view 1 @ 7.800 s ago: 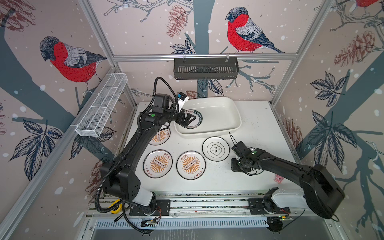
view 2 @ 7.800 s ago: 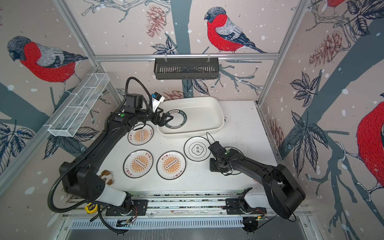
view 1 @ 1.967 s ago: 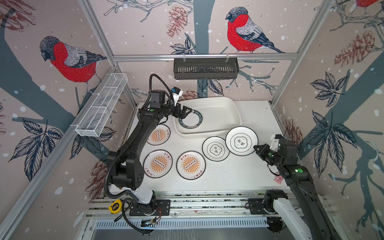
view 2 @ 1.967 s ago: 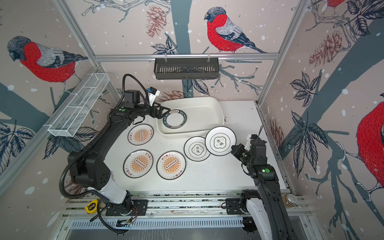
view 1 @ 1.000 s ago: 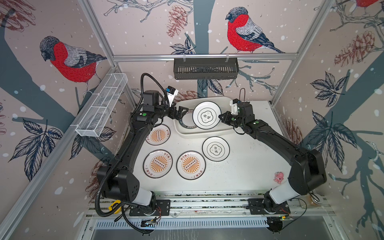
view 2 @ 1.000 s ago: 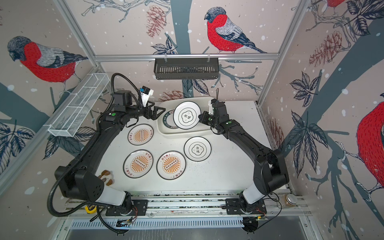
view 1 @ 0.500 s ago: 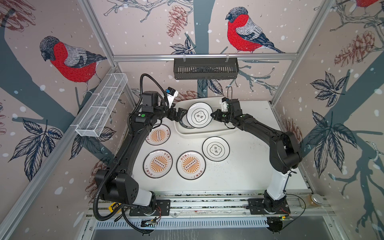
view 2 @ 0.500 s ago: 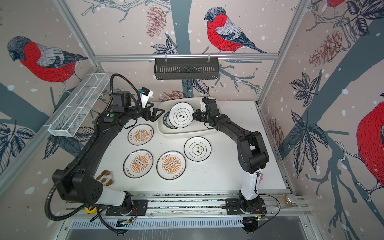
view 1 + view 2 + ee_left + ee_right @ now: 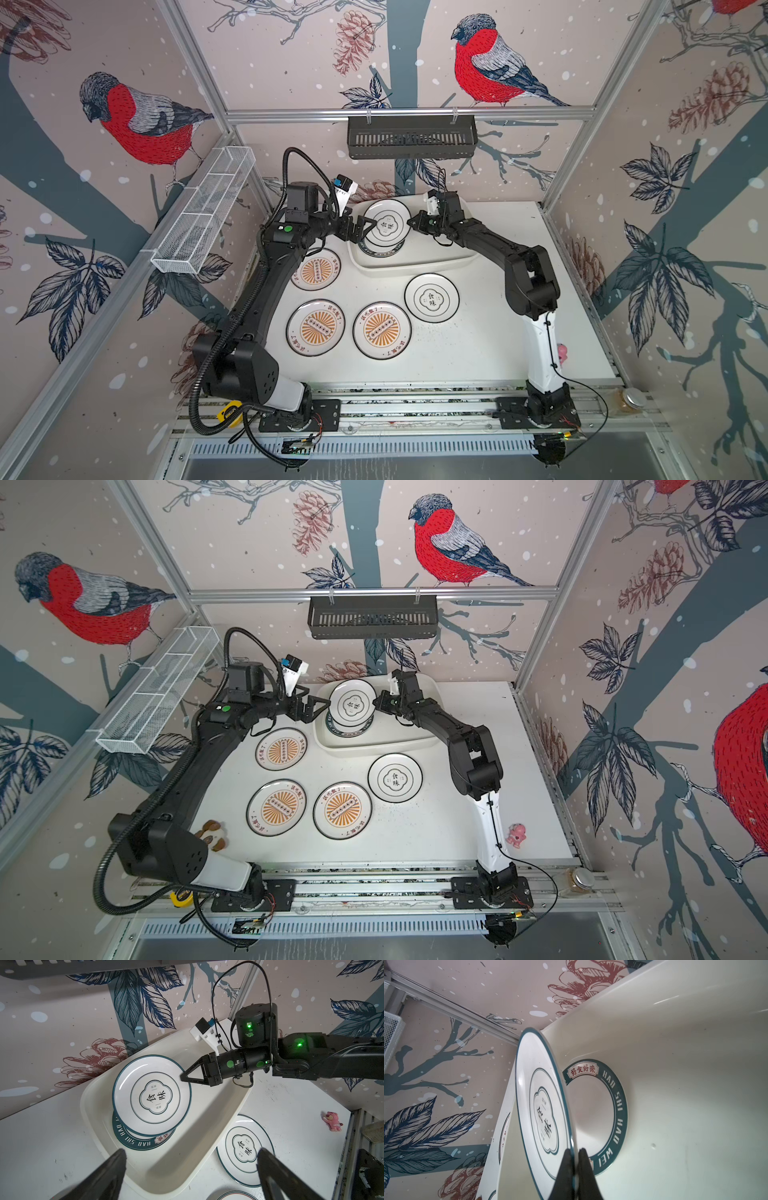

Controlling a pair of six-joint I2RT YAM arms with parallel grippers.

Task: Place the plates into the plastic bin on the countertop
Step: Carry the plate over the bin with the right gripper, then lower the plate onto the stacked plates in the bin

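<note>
A quatrefoil-emblem plate (image 9: 386,226) hangs over the teal lettered plate (image 9: 133,1144) inside the plastic bin (image 9: 436,266), its rim pinched by the right jaws. The left jaws stand spread wide just beside it, holding nothing. On the tabletop (image 9: 478,345) lie a second quatrefoil plate (image 9: 431,297) and three sunburst plates (image 9: 316,328).

Bright, even light from above; soft shadows on the counter (image 9: 478,357); glare streaks the plastic bin (image 9: 675,1001); top views sharp.
</note>
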